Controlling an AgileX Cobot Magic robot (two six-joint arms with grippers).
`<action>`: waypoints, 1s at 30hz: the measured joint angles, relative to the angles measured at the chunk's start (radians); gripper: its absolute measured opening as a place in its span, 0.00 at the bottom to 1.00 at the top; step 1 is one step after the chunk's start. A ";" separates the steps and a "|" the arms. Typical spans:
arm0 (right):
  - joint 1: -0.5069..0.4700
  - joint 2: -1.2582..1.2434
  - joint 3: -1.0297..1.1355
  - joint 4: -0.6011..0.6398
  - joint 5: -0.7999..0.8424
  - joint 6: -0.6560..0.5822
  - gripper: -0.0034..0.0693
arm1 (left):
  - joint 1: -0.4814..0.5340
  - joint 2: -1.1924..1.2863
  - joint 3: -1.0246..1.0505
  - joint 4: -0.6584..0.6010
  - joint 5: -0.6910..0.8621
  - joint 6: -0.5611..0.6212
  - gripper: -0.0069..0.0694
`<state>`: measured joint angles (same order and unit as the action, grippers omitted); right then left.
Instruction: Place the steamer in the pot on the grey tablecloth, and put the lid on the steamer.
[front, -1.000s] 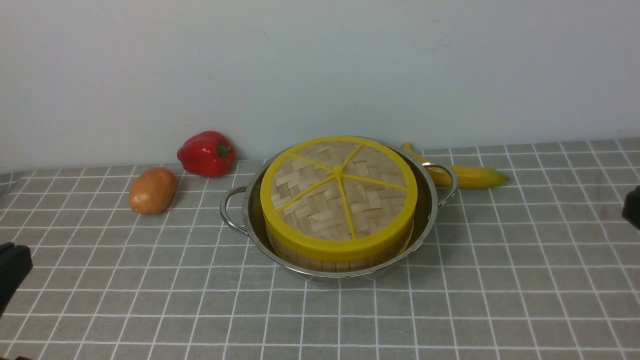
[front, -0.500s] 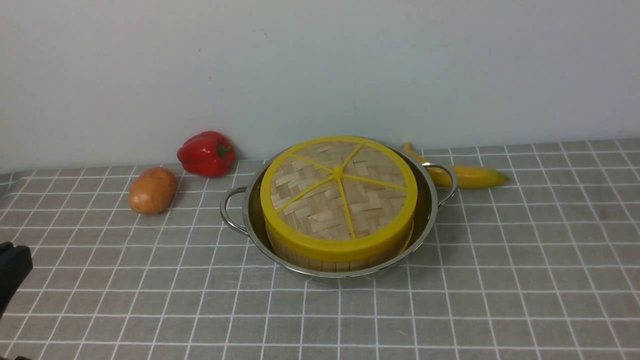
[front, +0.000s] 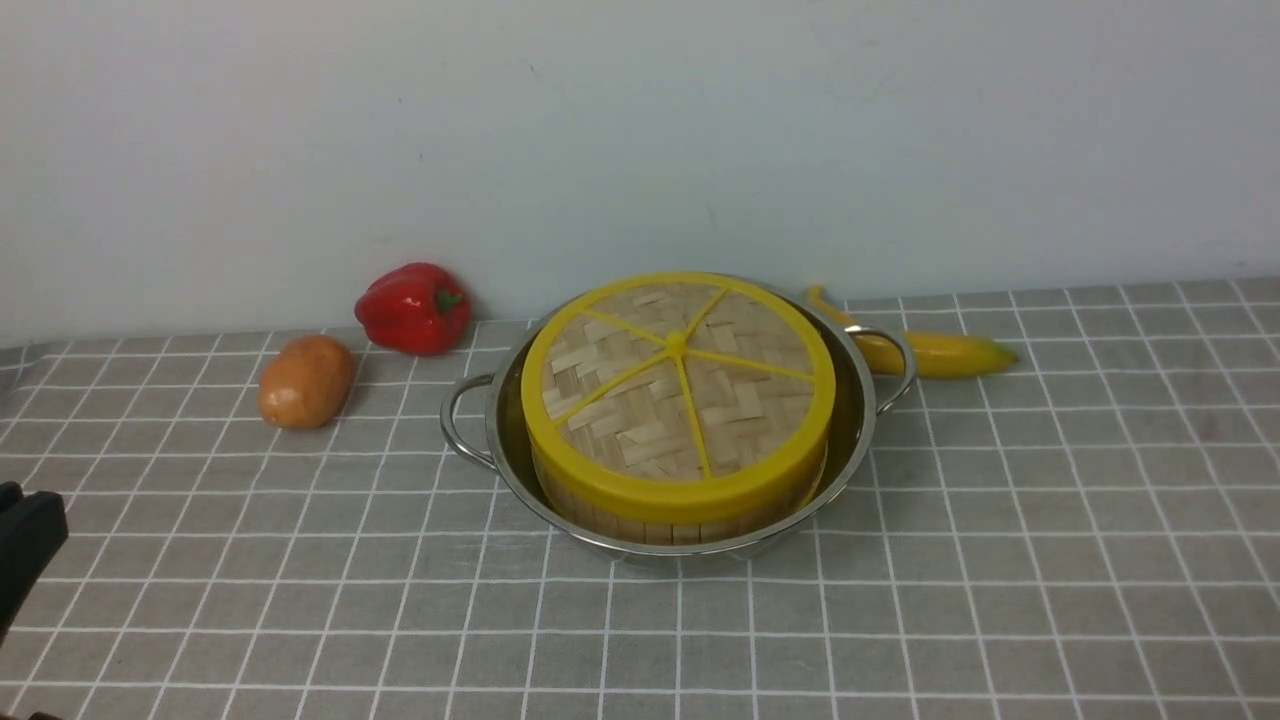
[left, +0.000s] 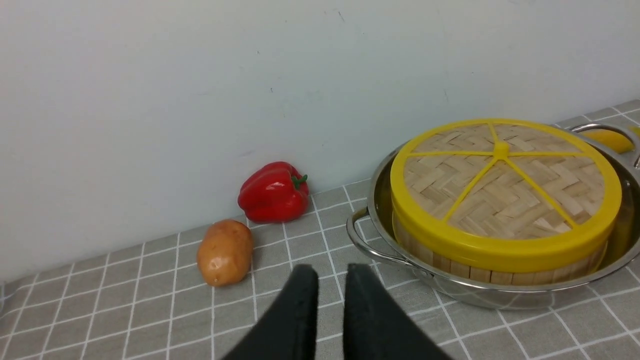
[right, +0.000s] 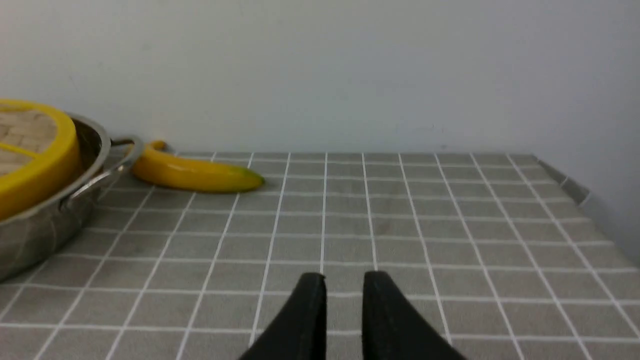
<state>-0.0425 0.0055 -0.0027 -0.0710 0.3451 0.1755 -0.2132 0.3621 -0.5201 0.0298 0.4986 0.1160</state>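
The steamer (front: 680, 515) sits inside the pot (front: 860, 400) on the grey tablecloth (front: 1000, 560), roughly midway along the desk and nearer its far edge than its near one, and the lid (front: 678, 390) lies flat on top of the steamer, so by the look of it both parts of the task are done. The steamer is not centred in the pot: more bare steel shows on the right side than on the left. The left gripper (left: 330, 280) hangs over the cloth toward the desk's left edge, its jaws a narrow slit apart and holding nothing, pointing at the gap between the potato (front: 305, 380) and the pot's left loop handle (front: 462, 420). The right gripper (right: 344, 287) is over bare cloth toward the right edge, jaws likewise slightly parted and empty, well clear of the banana (front: 925, 348) behind the pot. What remains risky is mostly stray contact: a forward sweep of the left arm could catch the loop handle and slide the pot on the cloth, or roll the potato toward the red pepper (front: 412, 306). A jolt to the pot might shift the lid off true, since nothing visible locks it down. Dragging either gripper low could also ruck the cloth.
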 joint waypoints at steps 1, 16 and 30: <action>0.000 0.000 0.008 0.017 -0.016 0.003 0.25 | 0.000 0.000 0.001 0.000 0.000 0.000 0.20; 0.000 -0.002 0.010 0.121 -0.034 0.025 0.31 | 0.000 0.000 0.001 0.000 0.000 0.000 0.23; 0.000 -0.002 0.011 0.121 -0.034 0.027 0.35 | 0.056 -0.065 0.124 0.085 -0.046 0.037 0.26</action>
<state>-0.0426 0.0038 0.0088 0.0502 0.3114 0.2028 -0.1567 0.2971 -0.3965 0.1148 0.4524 0.1526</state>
